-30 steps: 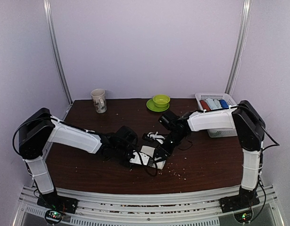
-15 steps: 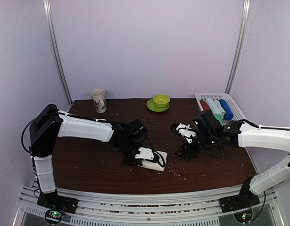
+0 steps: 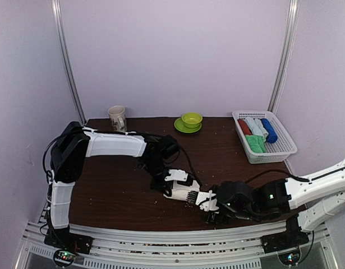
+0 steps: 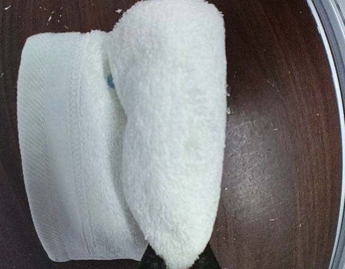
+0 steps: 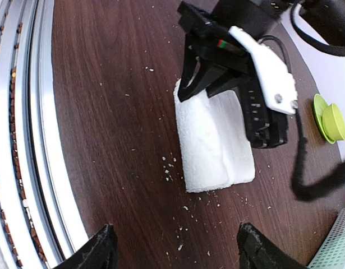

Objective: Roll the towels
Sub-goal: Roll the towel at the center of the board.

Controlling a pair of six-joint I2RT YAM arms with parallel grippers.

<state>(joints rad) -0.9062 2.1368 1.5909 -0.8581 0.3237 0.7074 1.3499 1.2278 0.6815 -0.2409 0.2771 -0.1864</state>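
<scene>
The right gripper (image 5: pixel 179 254) hangs low over the table (image 3: pixel 105 188) on the near side of the cream-white towel (image 5: pixel 214 147), its jaws spread wide with nothing between them. Judging from that stance, it is coming in to the towel's near side to help roll it. The towel lies just beyond it, folded into a narrow band with one thick lobe doubled over the flatter ribbed layer, so it reads as a roll begun but loose rather than tight. At the towel's far end the left gripper (image 5: pixel 196 89) reaches down steeply, its fingers pinched together on the edge of that upper lobe. The hold on the free edge looks meant to stop the fold springing open and to give a handle for turning it further. Crumbs (image 5: pixel 171 166) are scattered on the wood around the towel. Well beyond the towel stands a green bowl (image 3: pixel 191 119) on its saucer and, further left of the towel, a mug (image 3: pixel 118 119), both out of the working area. Far to the right of the towel a white basket (image 3: pixel 273 157) holds red, pale blue and dark blue rolls (image 3: pixel 256 126). The bright green towel (image 3: pixel 255 144) lies bundled in the basket's near end, apparently finished and stowed, though it is too small to tell how tightly it is rolled.
</scene>
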